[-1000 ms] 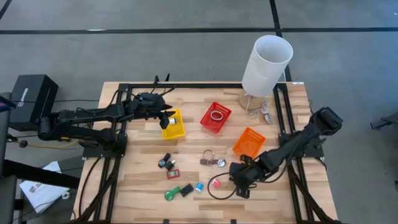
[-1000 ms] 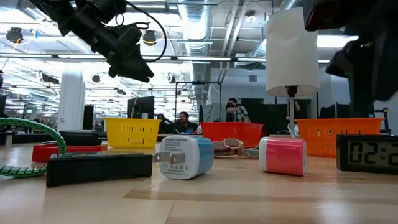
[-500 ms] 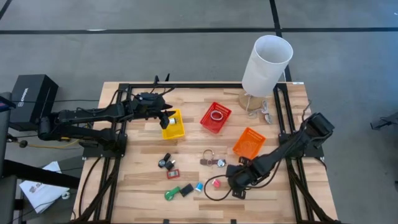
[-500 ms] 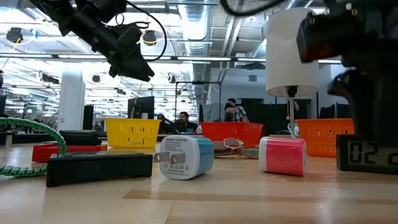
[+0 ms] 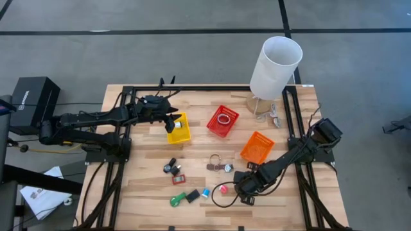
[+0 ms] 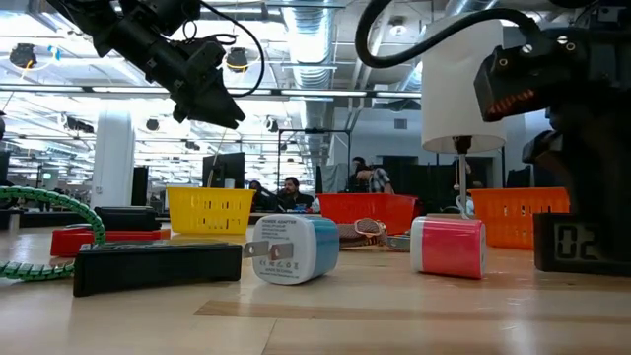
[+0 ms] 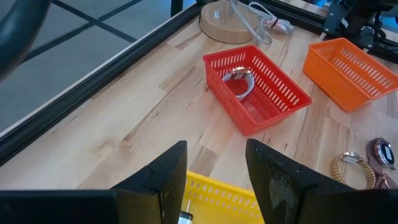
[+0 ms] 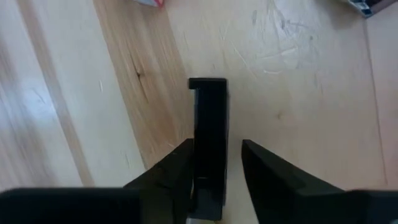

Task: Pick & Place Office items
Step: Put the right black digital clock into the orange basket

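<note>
The right gripper [image 8: 214, 186] has its jaws set on either side of a small black digital clock [image 8: 209, 134], a flat slab seen edge-on; whether the fingers [image 8: 171, 180] already press its faces cannot be told. In the high view this gripper [image 5: 247, 188] is low on the table [image 5: 148, 192], lower right of centre, beside a pink block [image 5: 223, 188]. The clock is judged light, rigid and smooth-sided, so a pinch across its thin faces near the middle is advised; a hold near one end may let it swivel. In the low view the clock [image 6: 575, 242] is cut off at the right edge and half covered by the arm.

The left gripper [image 7: 214, 186] is held above the yellow bin [image 7: 217, 199] with jaws spread; a small metal-tipped item is glimpsed between them at the lower edge, too cut off to name, and a hold on it cannot be confirmed. Beyond lie the red bin [image 7: 273, 81], with a metal ring [image 7: 238, 81] inside, and the orange bin [image 7: 348, 68].
</note>
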You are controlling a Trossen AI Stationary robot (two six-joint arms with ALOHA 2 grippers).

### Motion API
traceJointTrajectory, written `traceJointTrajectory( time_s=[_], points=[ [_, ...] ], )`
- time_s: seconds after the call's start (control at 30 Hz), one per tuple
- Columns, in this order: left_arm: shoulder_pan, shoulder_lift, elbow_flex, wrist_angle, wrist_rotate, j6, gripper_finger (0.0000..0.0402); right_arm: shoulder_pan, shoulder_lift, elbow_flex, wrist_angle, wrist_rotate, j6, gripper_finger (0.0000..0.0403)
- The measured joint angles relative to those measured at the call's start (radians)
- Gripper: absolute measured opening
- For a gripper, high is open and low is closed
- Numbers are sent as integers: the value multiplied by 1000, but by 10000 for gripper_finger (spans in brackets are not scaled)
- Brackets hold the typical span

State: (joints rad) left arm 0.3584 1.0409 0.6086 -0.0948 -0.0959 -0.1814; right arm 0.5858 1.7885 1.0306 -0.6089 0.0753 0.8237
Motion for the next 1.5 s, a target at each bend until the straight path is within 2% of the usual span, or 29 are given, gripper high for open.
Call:
traceJointTrajectory(
  time_s=[0.2, 0.33, 0.6, 0.9, 1.07, 1.17, 1.37, 1.5],
  points=[
    [0, 0, 0, 1, 0, 0, 158, -6, 0, 0, 1, 0, 5, 63],
    [0, 0, 0, 1, 0, 0, 158, -6, -1, 0, 3, 0, 6, 44],
    [0, 0, 0, 2, 0, 0, 158, -6, -1, 0, 3, -4, 7, 67],
    [0, 0, 0, 4, 0, 0, 158, -8, -44, 1, -46, -8, 6, 44],
    [0, 0, 0, 7, 0, 0, 158, -16, -127, 0, -92, -14, 6, 62],
    [0, 0, 0, 8, 0, 0, 158, -28, -184, 0, -132, 4, 5, 56],
    [0, 0, 0, 8, 0, 0, 158, -57, -311, 0, -289, 68, 4, 43],
    [0, 0, 0, 9, 0, 0, 158, -84, -386, 0, -368, 111, 4, 56]
  ],
)
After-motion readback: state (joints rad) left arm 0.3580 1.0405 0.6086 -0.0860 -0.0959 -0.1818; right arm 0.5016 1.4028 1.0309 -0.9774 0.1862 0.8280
